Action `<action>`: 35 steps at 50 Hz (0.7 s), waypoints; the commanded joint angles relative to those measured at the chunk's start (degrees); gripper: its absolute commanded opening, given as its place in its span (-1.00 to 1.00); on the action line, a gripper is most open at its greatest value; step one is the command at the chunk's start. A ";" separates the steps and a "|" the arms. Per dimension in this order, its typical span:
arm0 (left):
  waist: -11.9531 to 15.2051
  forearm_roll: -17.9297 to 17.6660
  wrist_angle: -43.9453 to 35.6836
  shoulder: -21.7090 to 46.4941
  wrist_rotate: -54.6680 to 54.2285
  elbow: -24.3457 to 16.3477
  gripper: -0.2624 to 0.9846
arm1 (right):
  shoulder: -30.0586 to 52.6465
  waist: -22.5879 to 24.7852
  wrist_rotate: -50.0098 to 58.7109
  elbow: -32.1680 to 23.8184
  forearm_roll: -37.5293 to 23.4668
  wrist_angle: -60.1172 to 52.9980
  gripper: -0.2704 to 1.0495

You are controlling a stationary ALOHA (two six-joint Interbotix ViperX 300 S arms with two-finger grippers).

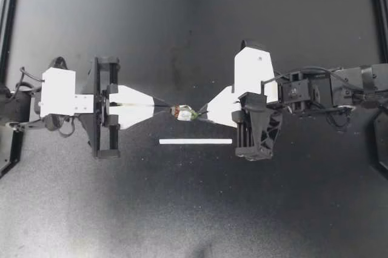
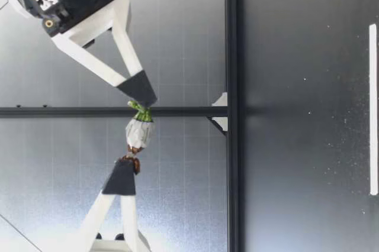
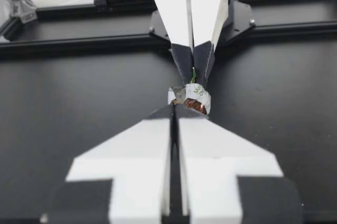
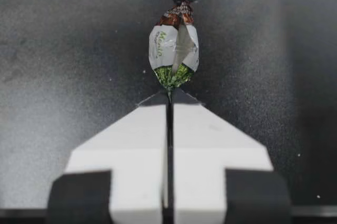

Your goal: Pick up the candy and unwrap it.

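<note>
Candy (image 1: 183, 112) hangs in the air over the middle of the counter (image 1: 182, 215), strung between the two pincers. The left pincer (image 1: 165, 108) is closed on the brown twisted end of the wrapper. The right pincer (image 1: 203, 112) is closed on the green twisted end. In each wrist view the fingers meet with hardly a gap. The low view shows the piece well clear of the surface. A white strip (image 1: 196, 142) lies flat on the counter, just to the near side of it.

It looks small and light, with a thin, crinkly wrapper that would likely slip or tear under a hard tug, around a firmer core. The twisted tails are the sensible places to hold. Pulling or counter-twisting them should loosen the wrap, though the core could drop once it opens.
</note>
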 commanded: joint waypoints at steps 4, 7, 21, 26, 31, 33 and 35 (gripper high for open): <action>0.18 0.09 -0.35 -0.44 0.88 -0.97 -0.86 | -0.88 0.26 -0.09 -0.53 -0.18 -2.02 -0.72; 0.18 0.44 -0.35 -0.44 1.67 -0.79 -0.86 | -0.79 0.26 0.00 -0.18 -0.18 -2.64 -0.61; 0.18 1.41 -0.35 -0.79 7.21 -0.26 -0.86 | -1.49 0.26 -0.26 3.08 -0.18 -8.53 0.30; 0.18 2.02 -0.26 -1.05 9.05 -0.09 -0.86 | -2.99 0.26 -0.26 5.63 -0.18 -14.68 0.29; 0.18 2.64 -0.26 -1.41 10.55 0.26 -0.86 | -5.36 -0.09 0.09 8.53 0.00 -22.32 0.29; -0.09 3.08 -0.26 -1.58 10.81 0.26 -0.85 | -6.06 -0.53 0.44 9.58 0.18 -25.49 0.29; -0.18 3.96 -0.26 -1.76 10.99 0.09 -0.86 | -6.59 -0.79 0.62 10.63 0.44 -29.27 0.29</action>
